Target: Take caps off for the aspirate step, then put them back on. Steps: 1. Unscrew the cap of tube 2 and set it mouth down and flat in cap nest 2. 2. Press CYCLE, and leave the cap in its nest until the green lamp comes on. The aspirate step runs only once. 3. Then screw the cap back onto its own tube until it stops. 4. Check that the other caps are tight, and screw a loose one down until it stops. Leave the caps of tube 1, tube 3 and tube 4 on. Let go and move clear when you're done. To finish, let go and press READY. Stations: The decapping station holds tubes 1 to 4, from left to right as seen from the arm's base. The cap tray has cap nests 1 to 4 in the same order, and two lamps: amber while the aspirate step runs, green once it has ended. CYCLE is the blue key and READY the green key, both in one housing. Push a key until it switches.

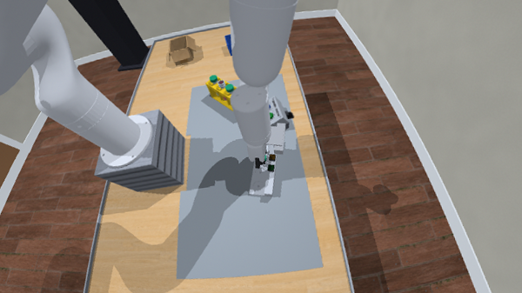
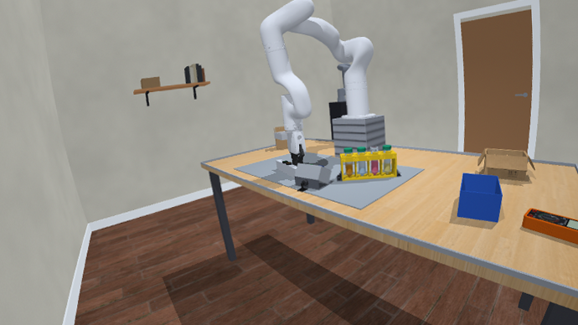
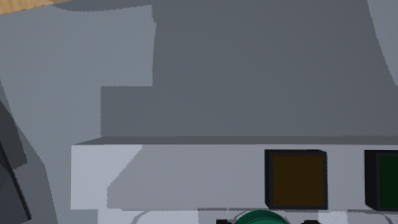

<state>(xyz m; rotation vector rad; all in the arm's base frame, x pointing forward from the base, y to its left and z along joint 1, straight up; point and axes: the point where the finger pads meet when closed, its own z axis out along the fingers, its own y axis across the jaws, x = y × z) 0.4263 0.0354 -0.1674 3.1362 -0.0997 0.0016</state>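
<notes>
My gripper [image 1: 266,162] is shut on the green cap [image 3: 258,217] of tube 2 and holds it low over the white cap tray [image 1: 264,177]. Only the cap's top edge shows in the wrist view, and the nests under it are hidden. I cannot tell whether the cap touches the tray. The tray's amber lamp [image 3: 296,179] and green lamp [image 3: 382,180] both look dark. The yellow rack [image 2: 369,162] holds several tubes. Tube 2 [image 2: 374,150] stands open and the other three carry green caps. The key housing [image 1: 279,112] sits between the rack and the tray.
The arm's ribbed grey base block [image 1: 140,153] stands left of the grey mat. A blue bin [image 2: 479,196], an open cardboard box [image 2: 504,162] and an orange meter [image 2: 555,225] lie at the table's far end. Another cardboard box [image 1: 182,50] sits at the near end.
</notes>
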